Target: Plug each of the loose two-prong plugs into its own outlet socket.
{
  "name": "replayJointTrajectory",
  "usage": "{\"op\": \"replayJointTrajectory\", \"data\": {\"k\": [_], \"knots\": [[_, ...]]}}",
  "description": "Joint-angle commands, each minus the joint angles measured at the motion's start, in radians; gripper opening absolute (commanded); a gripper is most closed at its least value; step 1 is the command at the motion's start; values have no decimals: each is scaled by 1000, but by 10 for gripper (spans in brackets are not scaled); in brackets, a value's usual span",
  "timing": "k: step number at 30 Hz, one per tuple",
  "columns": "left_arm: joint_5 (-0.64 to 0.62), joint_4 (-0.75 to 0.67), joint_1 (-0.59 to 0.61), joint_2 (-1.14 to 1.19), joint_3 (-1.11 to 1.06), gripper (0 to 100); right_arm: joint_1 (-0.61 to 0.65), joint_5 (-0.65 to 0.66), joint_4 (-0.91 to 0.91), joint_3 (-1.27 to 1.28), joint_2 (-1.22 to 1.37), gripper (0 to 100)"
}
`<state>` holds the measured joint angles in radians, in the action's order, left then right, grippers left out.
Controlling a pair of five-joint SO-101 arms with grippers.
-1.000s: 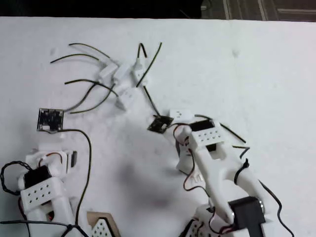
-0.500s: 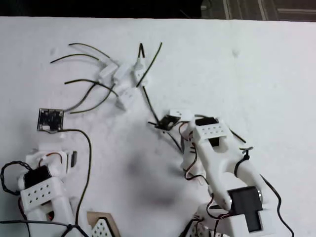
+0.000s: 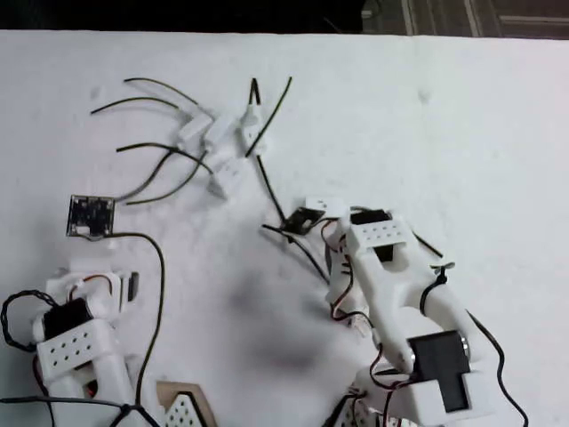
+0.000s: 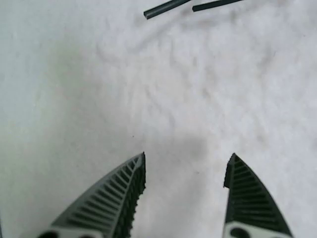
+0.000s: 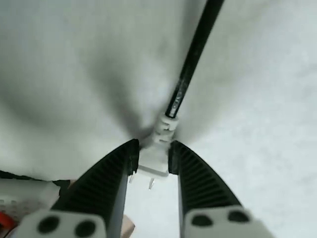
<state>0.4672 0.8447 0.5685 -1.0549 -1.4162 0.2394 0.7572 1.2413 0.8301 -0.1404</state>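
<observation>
R wrist view: end effector (image 5: 153, 145) pinches plug (image 5: 153, 162), prongs showing.

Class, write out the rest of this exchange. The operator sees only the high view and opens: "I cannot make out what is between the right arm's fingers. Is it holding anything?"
Observer: Yes. The right wrist view shows the right gripper shut on a white plug.
Operator: Which way does the plug face?
Observer: Its two prongs point back toward the wrist camera, and its black cable runs away from the fingers.
Operator: And the left arm's gripper, open or shut?
Observer: The left gripper is open over bare table, with nothing between its fingers.
</observation>
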Motion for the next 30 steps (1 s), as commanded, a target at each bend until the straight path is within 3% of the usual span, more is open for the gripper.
{"op": "replayJointTrajectory", "data": {"k": [1, 6, 9, 14, 20, 24, 30], "knots": [[0, -15, 7, -19, 3, 260, -4, -6, 12, -58, -125, 16], [0, -15, 7, -19, 3, 260, -16, -12, 10, -95, -328, 17], [0, -15, 7, -19, 3, 260, 4, -84, 8, -60, -363, 19], [0, -15, 7, -19, 3, 260, 16, -172, 12, -12, -355, 121], [0, -15, 7, -19, 3, 260, 27, -170, 30, -6, -349, 75], [0, -15, 7, -19, 3, 260, 113, -189, 168, -12, -357, 74], [0, -15, 7, -19, 3, 260, 303, -434, 248, -11, -357, 102]]}}
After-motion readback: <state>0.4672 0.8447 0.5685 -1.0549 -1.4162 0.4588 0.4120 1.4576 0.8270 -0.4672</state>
